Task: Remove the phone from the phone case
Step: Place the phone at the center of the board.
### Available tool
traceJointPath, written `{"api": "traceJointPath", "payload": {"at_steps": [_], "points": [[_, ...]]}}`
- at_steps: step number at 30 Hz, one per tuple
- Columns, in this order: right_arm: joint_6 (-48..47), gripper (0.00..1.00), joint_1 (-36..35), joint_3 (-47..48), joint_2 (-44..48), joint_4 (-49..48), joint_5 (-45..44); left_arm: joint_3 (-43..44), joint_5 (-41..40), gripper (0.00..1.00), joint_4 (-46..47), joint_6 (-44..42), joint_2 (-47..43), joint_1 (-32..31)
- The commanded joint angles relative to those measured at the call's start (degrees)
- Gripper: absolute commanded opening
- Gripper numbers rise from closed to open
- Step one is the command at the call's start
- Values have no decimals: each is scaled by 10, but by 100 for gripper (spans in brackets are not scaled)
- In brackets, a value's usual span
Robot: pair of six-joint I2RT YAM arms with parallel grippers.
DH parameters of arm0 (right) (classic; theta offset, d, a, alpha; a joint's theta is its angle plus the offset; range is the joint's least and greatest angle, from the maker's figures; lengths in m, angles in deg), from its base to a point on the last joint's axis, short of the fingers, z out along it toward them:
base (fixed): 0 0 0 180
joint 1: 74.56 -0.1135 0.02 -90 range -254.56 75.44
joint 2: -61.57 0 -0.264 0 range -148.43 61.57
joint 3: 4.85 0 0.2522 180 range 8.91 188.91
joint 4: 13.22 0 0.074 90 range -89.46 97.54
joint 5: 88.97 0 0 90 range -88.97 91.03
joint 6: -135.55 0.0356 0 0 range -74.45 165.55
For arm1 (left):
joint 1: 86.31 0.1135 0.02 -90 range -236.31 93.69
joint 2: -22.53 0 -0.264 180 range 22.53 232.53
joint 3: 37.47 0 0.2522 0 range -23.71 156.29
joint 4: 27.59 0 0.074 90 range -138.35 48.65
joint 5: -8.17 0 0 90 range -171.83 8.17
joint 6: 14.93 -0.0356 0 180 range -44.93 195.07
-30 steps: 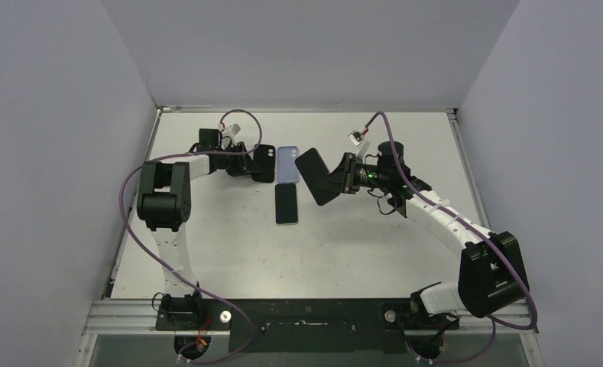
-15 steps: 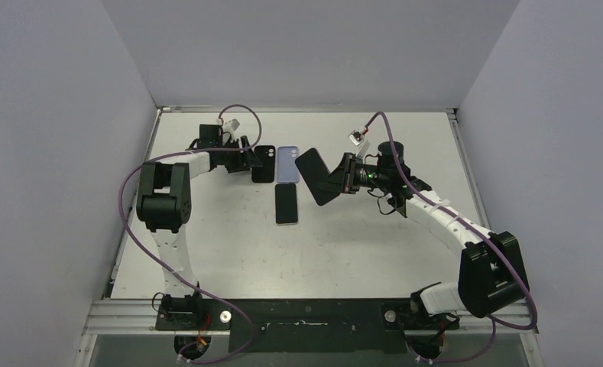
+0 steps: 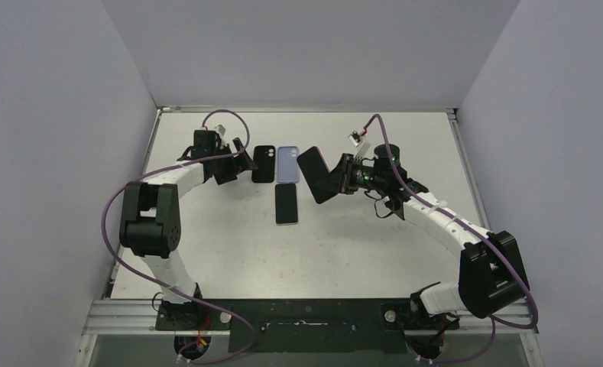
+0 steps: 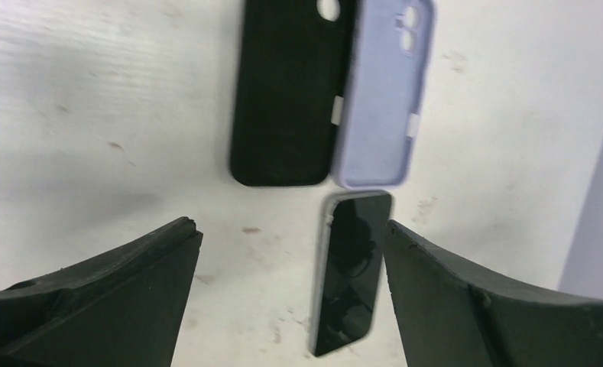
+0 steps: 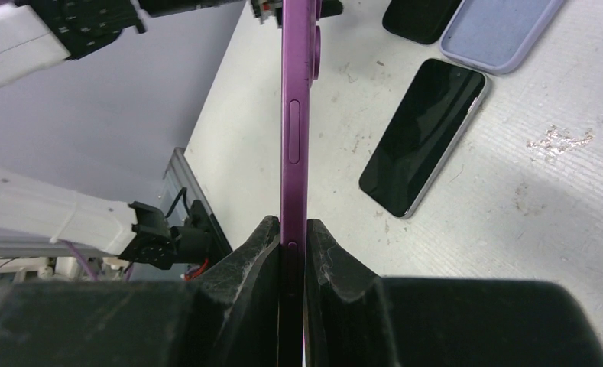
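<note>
right hand [image 5: 292, 229] pinches the purple phone [image 5: 296, 115] on edge above the counter [image 3: 374, 237], left hand [image 4: 290, 229] spread and empty, black case [image 4: 286, 99] and lilac case [image 4: 378, 99] lying just ahead of it

top external: mounted high above the near edge, facing down and forward, distant, with the whole tabletop [image 3: 206, 252] in frame. left wrist: close over the far middle, facing down. right wrist: low and close, sighting along the purple phone [image 5: 296, 115] toward the near left corner. all three views share the black case [image 4: 290, 92], lilac case [image 4: 378, 92] and loose phone [image 4: 351, 271].
</note>
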Motion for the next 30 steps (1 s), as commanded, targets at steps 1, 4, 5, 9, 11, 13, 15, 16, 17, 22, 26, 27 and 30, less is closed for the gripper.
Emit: {"api": "traceJointPath", "payload": {"at_steps": [1, 4, 5, 9, 11, 13, 15, 16, 17, 22, 26, 27, 30], "points": [[-36, 0, -36, -10, 9, -64, -77, -27, -20, 88, 23, 86, -107, -47], [-51, 0, -62, -13, 4, -74, -118, -43, -52, 97, 16, 121, -159, -85], [-53, 0, -68, -15, 3, -80, -129, -45, -59, 97, 9, 132, -174, -95], [-50, 0, -85, -23, -8, -108, -149, -65, -61, 97, 19, 178, -223, -124], [-51, 0, -92, -23, -13, -113, -157, -72, -58, 97, 28, 192, -242, -140], [-55, 0, -100, -20, -17, -113, -166, -77, -58, 97, 46, 202, -257, -158], [-58, 0, -109, -15, -21, -114, -174, -81, -74, 97, 54, 208, -266, -180], [-60, 0, -114, -13, -22, -113, -178, -81, -77, 97, 54, 212, -267, -192], [-62, 0, -119, -11, -24, -112, -182, -83, -77, 97, 58, 217, -267, -199], [-68, 0, -136, 1, -28, -105, -199, -89, -102, 97, 77, 235, -258, -242], [-70, 0, -146, 2, -20, -103, -212, -83, -134, 97, 51, 241, -245, -260], [-71, 0, -148, 3, -18, -101, -216, -80, -142, 97, 42, 241, -243, -263], [-71, 0, -151, 0, -10, -99, -226, -73, -169, 97, 11, 242, -237, -276]]}}
